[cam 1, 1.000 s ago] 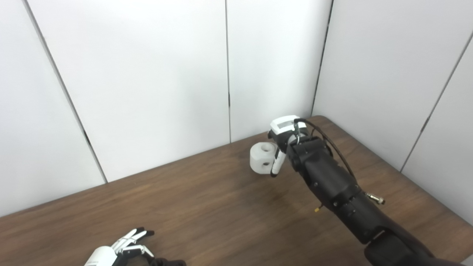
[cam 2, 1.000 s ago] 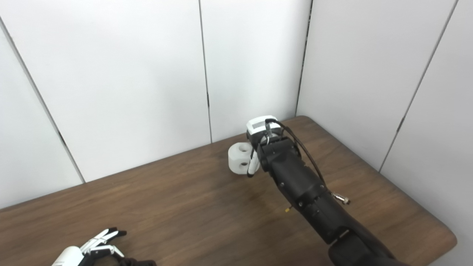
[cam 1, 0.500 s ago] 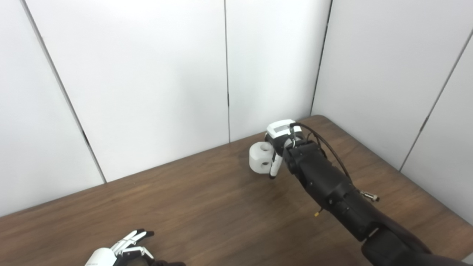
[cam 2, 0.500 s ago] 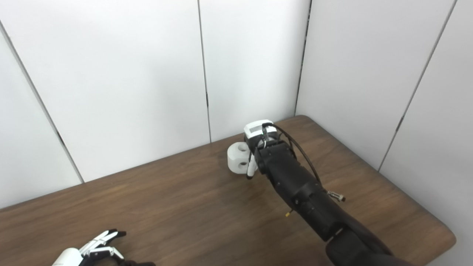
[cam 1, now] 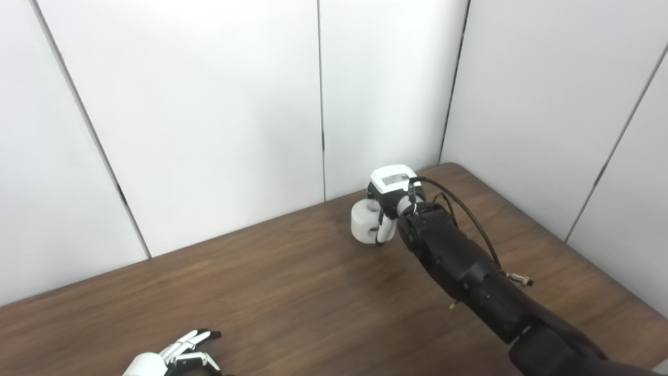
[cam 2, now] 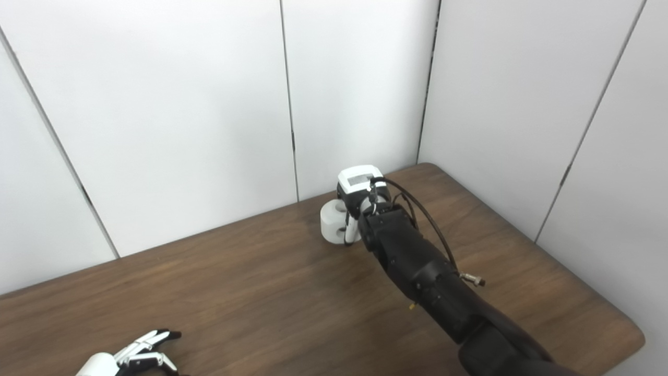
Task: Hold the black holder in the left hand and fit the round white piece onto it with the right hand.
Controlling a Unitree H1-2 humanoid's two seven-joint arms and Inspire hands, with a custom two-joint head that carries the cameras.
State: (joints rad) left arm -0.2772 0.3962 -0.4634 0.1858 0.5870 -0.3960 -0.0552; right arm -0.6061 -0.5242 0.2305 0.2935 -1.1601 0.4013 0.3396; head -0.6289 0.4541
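Observation:
The round white piece (cam 1: 362, 225) with holes stands on the brown table (cam 1: 292, 297) at the far back, near the wall. My right hand (cam 1: 392, 194) is right against its right side, seen from behind. One white finger (cam 1: 380, 233) lies across the piece's front; the other fingers are hidden, so the grip cannot be judged. My left hand (cam 1: 175, 356) is at the bottom left edge, low over the table, fingers apart. The black holder seems to be at its fingers, almost wholly below the picture's edge.
White wall panels (cam 1: 219, 104) close off the table's back and right sides. The table's right front corner (cam 2: 629, 329) is rounded. A black cable (cam 1: 459, 209) loops over my right forearm.
My right hand has moved a little left and closer onto the white piece, its finger now further across the piece's front. My left hand has sunk slightly towards the bottom edge.

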